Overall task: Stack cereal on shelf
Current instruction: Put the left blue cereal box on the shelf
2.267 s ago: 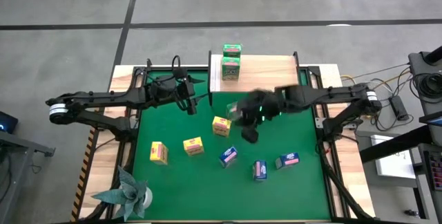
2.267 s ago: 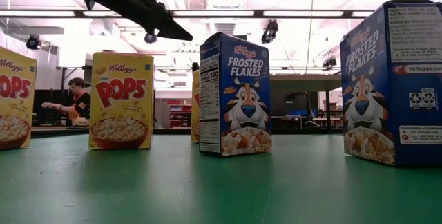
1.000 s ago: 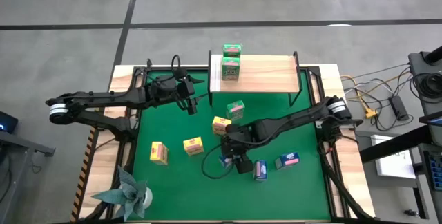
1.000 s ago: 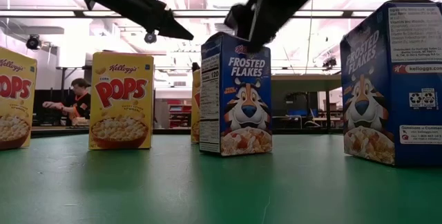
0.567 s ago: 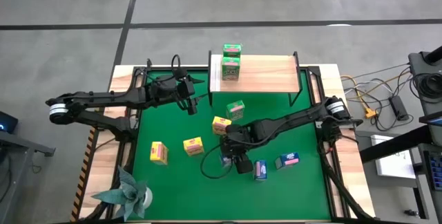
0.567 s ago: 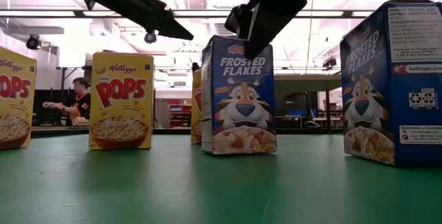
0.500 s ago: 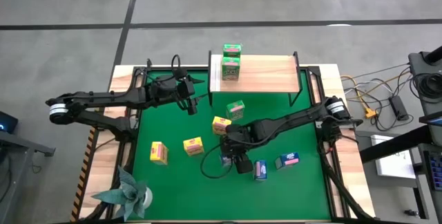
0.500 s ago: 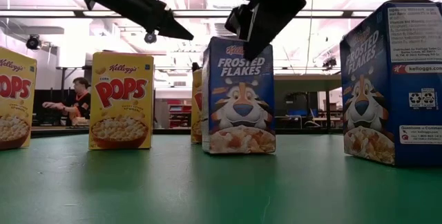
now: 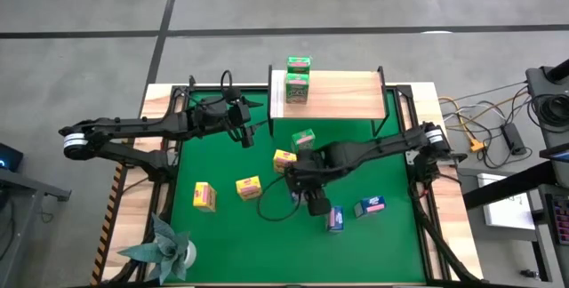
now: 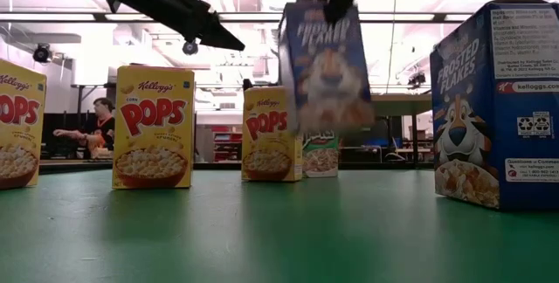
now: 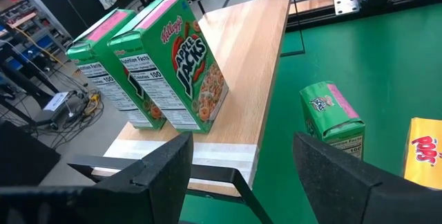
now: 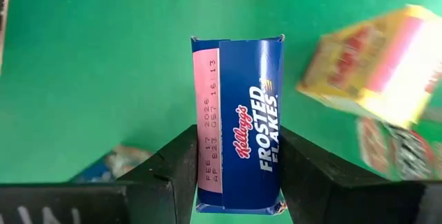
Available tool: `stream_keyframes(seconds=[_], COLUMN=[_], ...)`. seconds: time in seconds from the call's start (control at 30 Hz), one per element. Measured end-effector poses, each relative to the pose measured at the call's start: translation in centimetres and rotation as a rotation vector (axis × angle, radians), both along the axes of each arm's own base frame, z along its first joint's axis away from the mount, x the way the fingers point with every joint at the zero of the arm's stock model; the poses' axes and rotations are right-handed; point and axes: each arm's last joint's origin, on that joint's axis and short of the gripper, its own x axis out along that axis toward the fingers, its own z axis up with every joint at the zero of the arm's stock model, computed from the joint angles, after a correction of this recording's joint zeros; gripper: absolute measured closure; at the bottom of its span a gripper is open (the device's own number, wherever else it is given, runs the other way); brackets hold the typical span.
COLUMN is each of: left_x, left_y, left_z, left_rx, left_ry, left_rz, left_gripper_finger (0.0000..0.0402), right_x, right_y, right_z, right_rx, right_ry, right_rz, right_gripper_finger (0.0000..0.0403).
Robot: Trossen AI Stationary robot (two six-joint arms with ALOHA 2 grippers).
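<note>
Right gripper (image 12: 238, 175) pinches a blue printed cardboard cereal box (image 12: 239, 120), clear of the green mat (image 10: 262, 231). Left gripper (image 11: 238, 158), fingers spread, hovers near the light wooden shelf (image 11: 242, 79).

Two cereal boxes (image 9: 298, 79) stand on the shelf (image 9: 342, 92) behind the mat (image 9: 222, 226).

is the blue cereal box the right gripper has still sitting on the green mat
No, the low view shows the blue box hanging clear above the mat, clamped in the right gripper.
</note>
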Motion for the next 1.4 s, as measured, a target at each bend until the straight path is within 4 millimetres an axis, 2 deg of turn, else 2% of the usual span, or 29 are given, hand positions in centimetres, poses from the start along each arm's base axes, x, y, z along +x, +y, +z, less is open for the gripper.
stream_keyframes(seconds=[0.17,0.37,0.57,0.73,0.97,1.2,1.3,1.4], left_x=[0.0,0.0,0.0,0.0,0.0,0.0,0.0,0.0], left_y=[0.0,-0.1,-0.1,-0.1,-0.1,-0.1,-0.1,-0.1], left_z=[0.0,0.0,0.0,0.0,0.0,0.0,0.0,0.0], left_rx=[0.0,0.0,-0.01,-0.016,-0.017,-0.017,-0.017,-0.012], left_ry=[0.0,0.002,0.0,-0.004,-0.004,-0.005,-0.004,-0.002], left_rz=[-0.002,-0.006,-0.004,-0.001,-0.001,-0.001,-0.001,-0.002], left_gripper_finger=[0.0171,0.0171,0.0171,0.0171,0.0171,0.0171,0.0171,0.0171], right_x=[-1.2,-3.8,-7.7,-10.6,-13.7,-15.6,-15.8,-15.8], right_y=[-1.9,-5.6,-11.0,-16.3,-24.3,-32.2,-34.5,-35.6], right_z=[4.4,8.4,11.3,12.7,12.5,9.3,7.6,6.7], right_rx=[-0.012,-0.041,-0.096,-0.179,-0.154,-0.081,-0.059,-0.039], right_ry=[0.001,-0.092,-0.183,-0.226,-0.285,-0.281,-0.244,-0.239], right_rz=[-0.012,-0.012,-0.085,-0.169,-0.217,-0.294,-0.322,-0.333], right_gripper_finger=[0.0243,0.0243,0.0243,0.0243,0.0243,0.0243,0.0243,0.0243])
